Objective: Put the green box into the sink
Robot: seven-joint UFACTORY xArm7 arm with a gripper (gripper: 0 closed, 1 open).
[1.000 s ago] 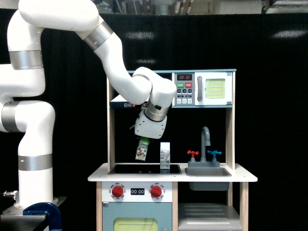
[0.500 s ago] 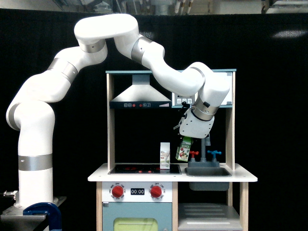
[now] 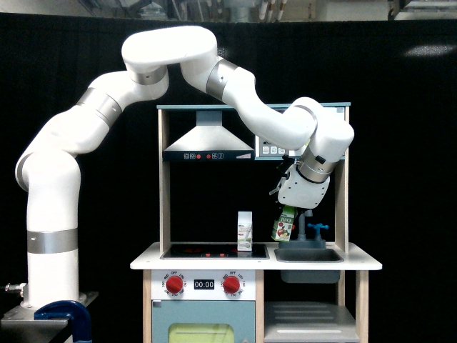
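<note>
Exterior view, landmark: the sink (image 3: pixel 308 254), grey basin in the white counter (image 3: pixel 150 261).
Exterior view, arm: reaching over from the view's left, wrist hanging above the sink's near-stove end.
Exterior view, claw: the gripper (image 3: pixel 290 209) is pinching the top of the green box (image 3: pixel 283 224), fingers pressed onto it.
Exterior view, box: in the air, tilted, above the sink's left rim as this view shows it, clear of the basin.
Exterior view, neighbours: white carton (image 3: pixel 245 230) stands on the stovetop (image 3: pixel 211 251), left of the sink; faucet (image 3: pixel 303 227) partly hidden behind the gripper.
Done: box lifted and carried to the sink, I'd say.
Left: lower it in, let go.
</note>
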